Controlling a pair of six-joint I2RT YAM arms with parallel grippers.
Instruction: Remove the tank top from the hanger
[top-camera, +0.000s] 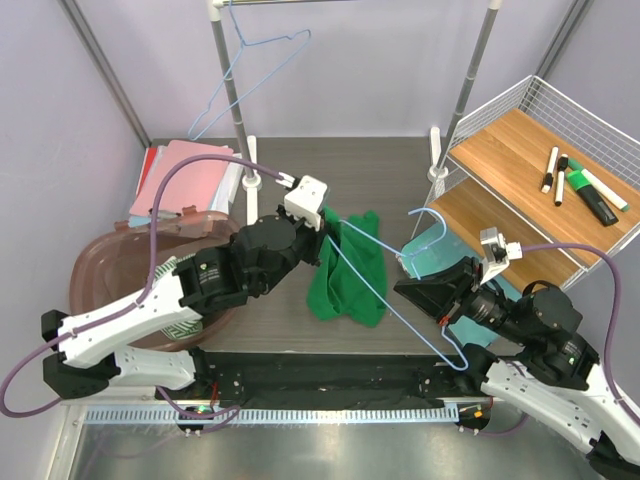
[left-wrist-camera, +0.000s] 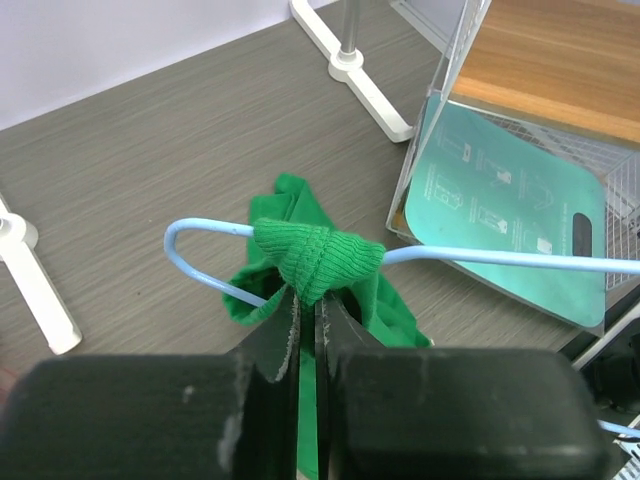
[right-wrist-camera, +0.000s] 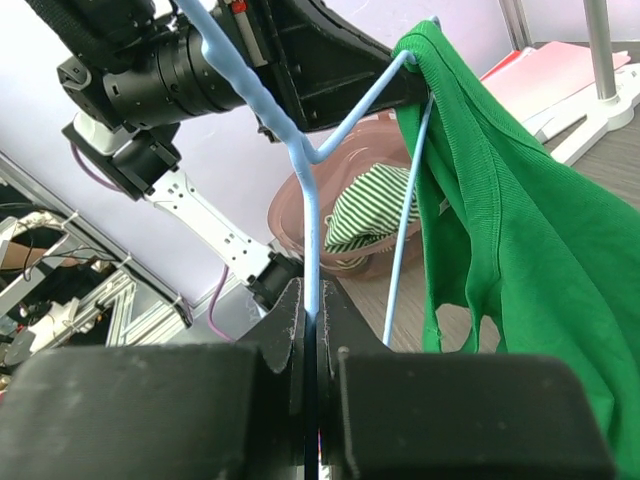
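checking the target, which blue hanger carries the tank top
The hanger clamped in the right gripper carries the green tank top; the other hanger, hung up behind, is bare.

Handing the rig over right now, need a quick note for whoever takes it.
Left gripper: shut on the tank top, pinching the strap bunched over one end of the hanger.
Right gripper: shut on the hanger wire.
The hanger is held between the arms, and the top hangs from it.
Done: both grips set.
Left to do: pull the strap off that end, then free the rest. The top is not yet off.
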